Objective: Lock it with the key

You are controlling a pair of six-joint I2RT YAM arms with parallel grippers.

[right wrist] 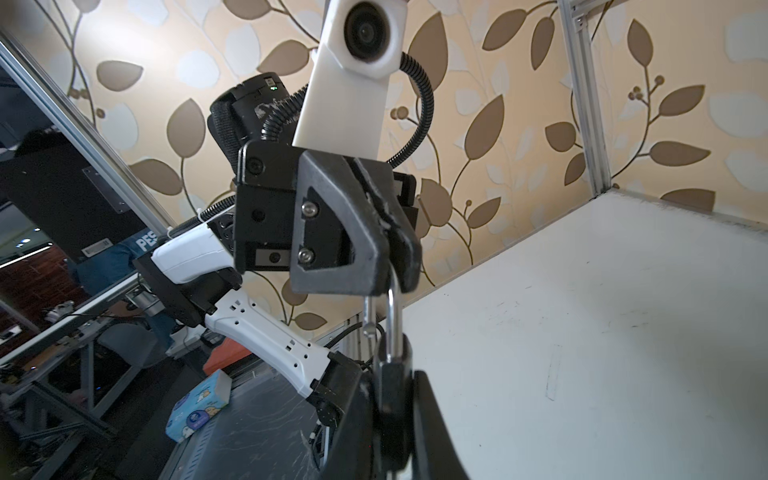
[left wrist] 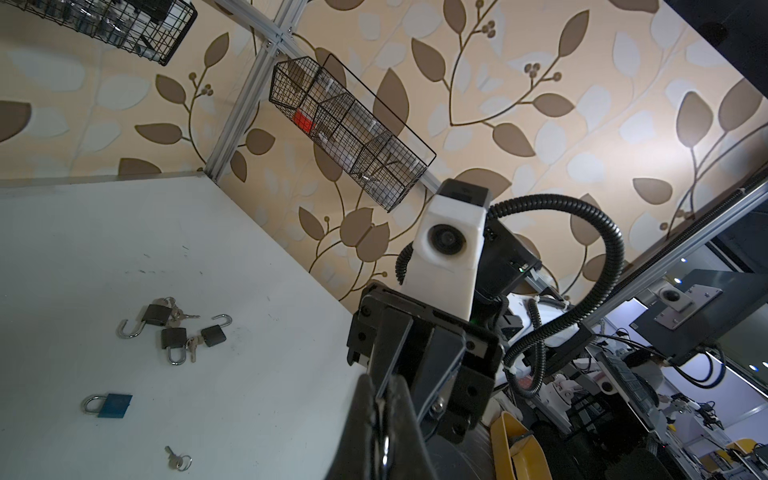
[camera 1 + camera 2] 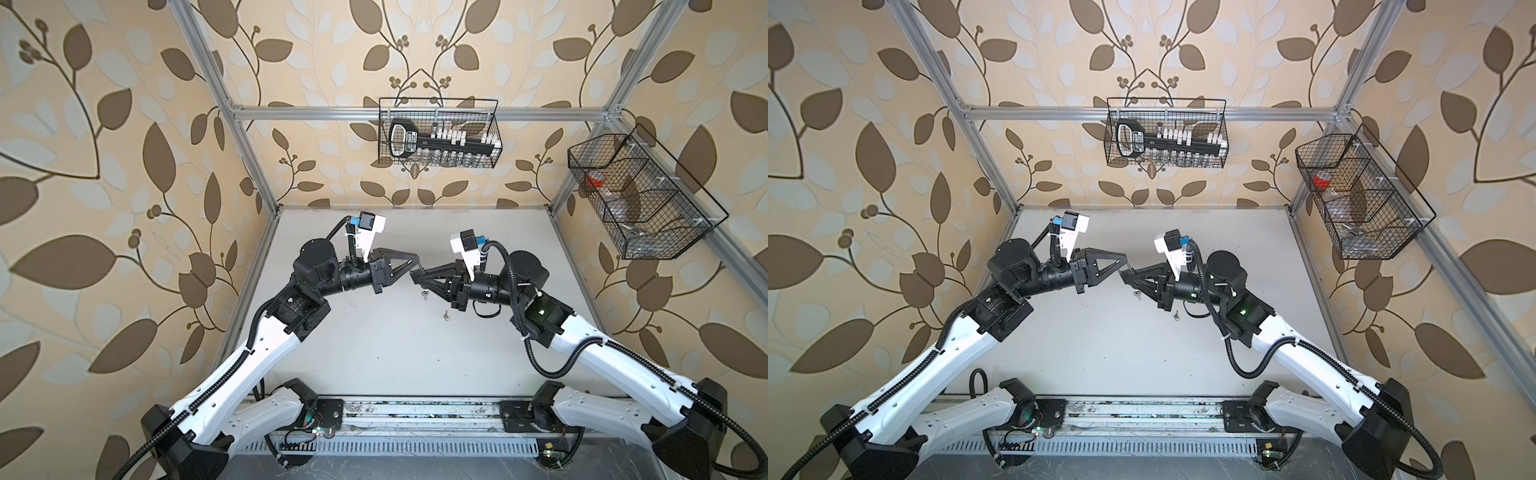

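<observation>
Above the middle of the table a black padlock (image 1: 392, 357) hangs between both grippers. My right gripper (image 1: 390, 386) is shut on its body. My left gripper (image 2: 380, 399) is shut on the top of its steel shackle (image 2: 384, 440). The shackle (image 1: 392, 316) is open, with one leg hanging free. In both top views the two grippers meet tip to tip, left gripper (image 3: 415, 268) and right gripper (image 3: 413, 277), and they hide the padlock. A loose key (image 2: 178, 459) on a ring lies on the table below them, and it also shows in a top view as a small key (image 3: 446, 316).
Three open black padlocks (image 2: 173, 338) with keys lie in a cluster on the white table (image 2: 104, 249). A blue padlock (image 2: 114, 405) lies nearby. A wire basket (image 3: 438, 133) hangs on the back wall. Another wire basket (image 3: 640, 195) hangs on the right wall.
</observation>
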